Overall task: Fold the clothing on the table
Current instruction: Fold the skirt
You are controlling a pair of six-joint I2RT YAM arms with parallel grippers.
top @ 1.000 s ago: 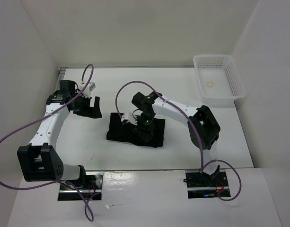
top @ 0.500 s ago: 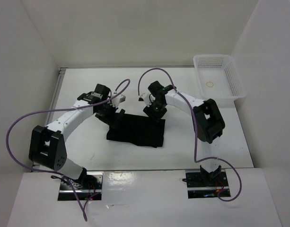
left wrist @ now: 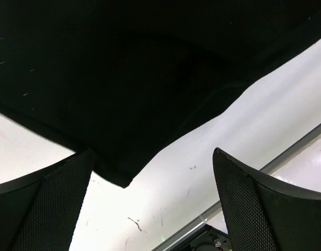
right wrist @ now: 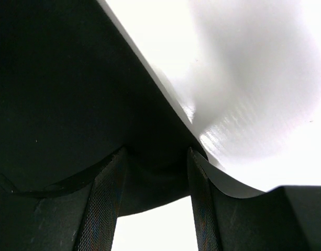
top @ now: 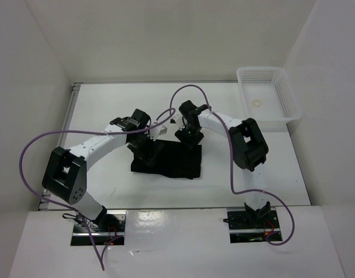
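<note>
The black clothing (top: 174, 165) lies folded into a rough rectangle in the middle of the white table (top: 108, 179). My left gripper (top: 143, 149) hovers over its far left part. In the left wrist view this gripper (left wrist: 153, 154) is wide open, with a corner of the clothing (left wrist: 123, 78) just past the fingertips and bare table (left wrist: 202, 172) between them. My right gripper (top: 191, 136) sits at the far right corner. Its jaws (right wrist: 156, 151) stand part open astride the clothing's edge (right wrist: 55, 94), with dark fabric filling the gap.
A white mesh basket (top: 281, 95) stands at the back right with a small ring (top: 257, 103) inside. Purple cables loop over both arms. White walls close in the table on the left, back and right.
My left arm swung right from the table's far left onto the clothing's left part. My right gripper moved from the clothing's middle to its far right corner. The clothing kept its shape.
</note>
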